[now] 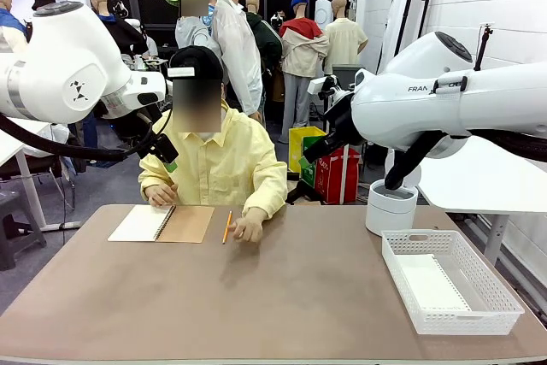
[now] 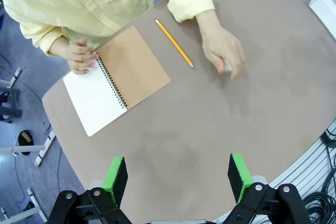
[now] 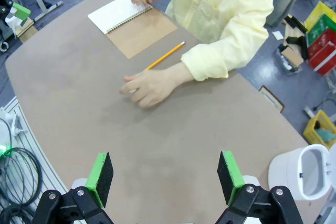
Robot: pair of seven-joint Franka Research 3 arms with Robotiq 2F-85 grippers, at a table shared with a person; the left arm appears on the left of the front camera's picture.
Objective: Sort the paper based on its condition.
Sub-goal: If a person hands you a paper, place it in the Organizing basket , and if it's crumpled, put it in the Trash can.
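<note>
Left tool (image 2: 178, 178): released, green pads wide apart, hanging above bare desk (image 2: 220, 129).
Right tool (image 3: 165, 178): released likewise, jaws spread, nothing between them.
Basket (image 1: 450, 280): white, on the desk's right side; a flat white sheet, probably the paper (image 1: 432, 284), lies inside.
Pencil (image 1: 227, 226): on the desk beside the person's hand (image 1: 249, 228).
Notebook (image 1: 162, 223): spiral-bound, open, tan cover folded out, far left; the person's other hand (image 2: 80, 56) touches its white page.
White bin (image 1: 391, 206): behind the basket.
</note>
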